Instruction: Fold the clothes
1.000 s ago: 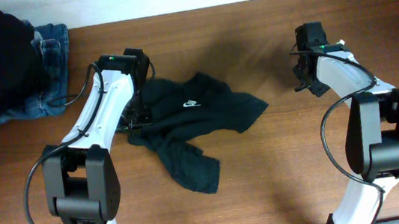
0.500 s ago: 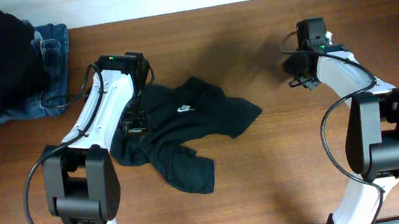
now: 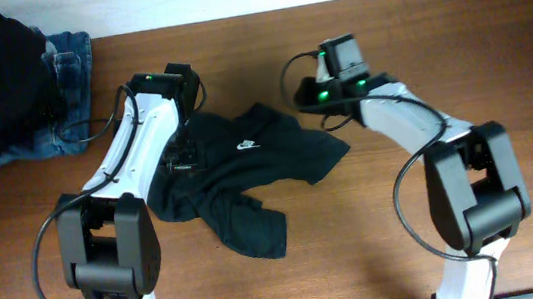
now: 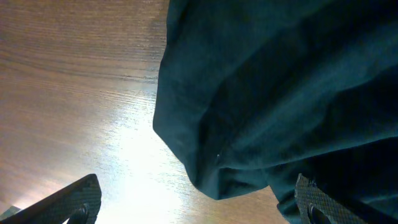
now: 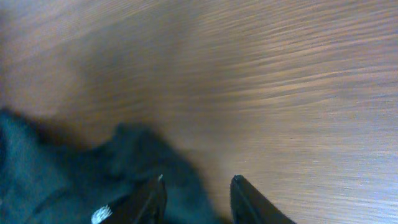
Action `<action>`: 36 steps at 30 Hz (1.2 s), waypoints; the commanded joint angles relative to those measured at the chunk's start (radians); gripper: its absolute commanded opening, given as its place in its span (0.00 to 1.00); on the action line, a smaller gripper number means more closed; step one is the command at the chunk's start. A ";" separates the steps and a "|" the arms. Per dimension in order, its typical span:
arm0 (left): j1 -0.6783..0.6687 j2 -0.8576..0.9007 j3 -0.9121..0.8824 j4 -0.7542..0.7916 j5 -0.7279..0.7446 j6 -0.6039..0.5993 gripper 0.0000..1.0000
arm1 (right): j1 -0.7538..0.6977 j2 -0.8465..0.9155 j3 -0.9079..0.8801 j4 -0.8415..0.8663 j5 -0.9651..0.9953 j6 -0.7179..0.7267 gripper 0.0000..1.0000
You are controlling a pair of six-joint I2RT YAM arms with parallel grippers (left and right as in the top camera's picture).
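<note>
The bench point(image 3: 455, 37) carries the dark T-shirt point(image 3: 248, 167), crumpled just left of centre; no fold looks made, so flattening and folding remain. The left end effector point(image 4: 196, 202) gapes empty at its 10 o'clock edge; the right end effector point(image 5: 198, 198), jaws apart and empty, hovers at 2 o'clock

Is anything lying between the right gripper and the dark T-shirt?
Nothing visible does. In the right wrist view, the T-shirt's edge lies directly ahead of the right gripper, with only bare table beside it.

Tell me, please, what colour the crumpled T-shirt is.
The T-shirt is very dark green, best seen in the left wrist view.
</note>
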 commanded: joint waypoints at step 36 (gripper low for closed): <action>0.002 0.003 0.016 0.155 0.034 -0.003 0.99 | 0.222 0.142 0.010 0.055 0.129 0.029 0.04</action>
